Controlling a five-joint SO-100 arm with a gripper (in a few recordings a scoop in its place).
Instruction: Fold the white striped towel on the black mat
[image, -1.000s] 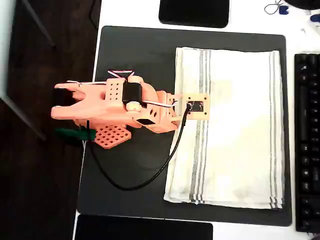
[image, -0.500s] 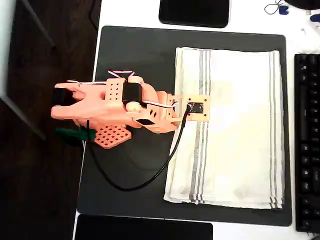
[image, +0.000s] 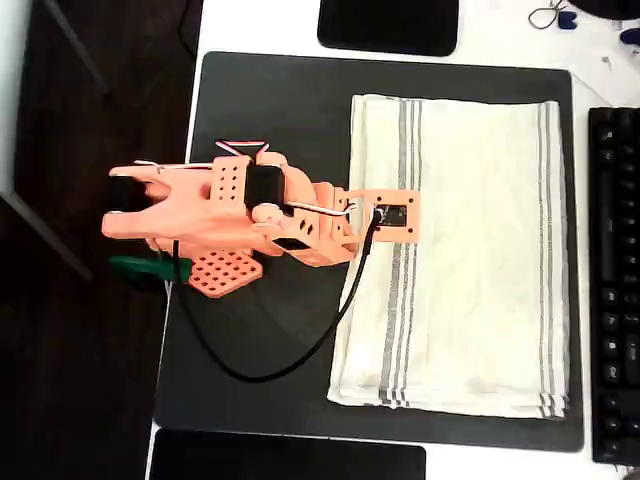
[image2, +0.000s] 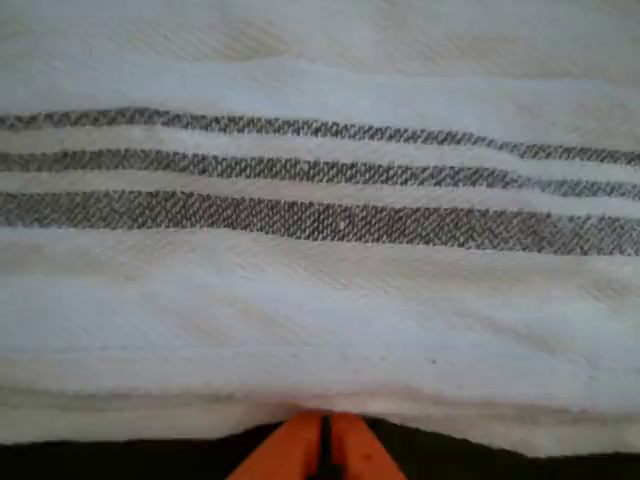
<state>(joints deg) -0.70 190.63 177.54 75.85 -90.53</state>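
End effector (image2: 322, 440) closed, at white striped towel's (image: 470, 250) edge.

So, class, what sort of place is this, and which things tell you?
Probably an office desk: a black keyboard at the right edge, a black mat under the white striped towel, and a white tabletop.

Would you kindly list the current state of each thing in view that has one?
white striped towel: lying flat on the mat, creased, layered edge toward the arm.
black mat: flat on the table under the towel.
end effector: fingertips together at the towel's near edge, appears shut.
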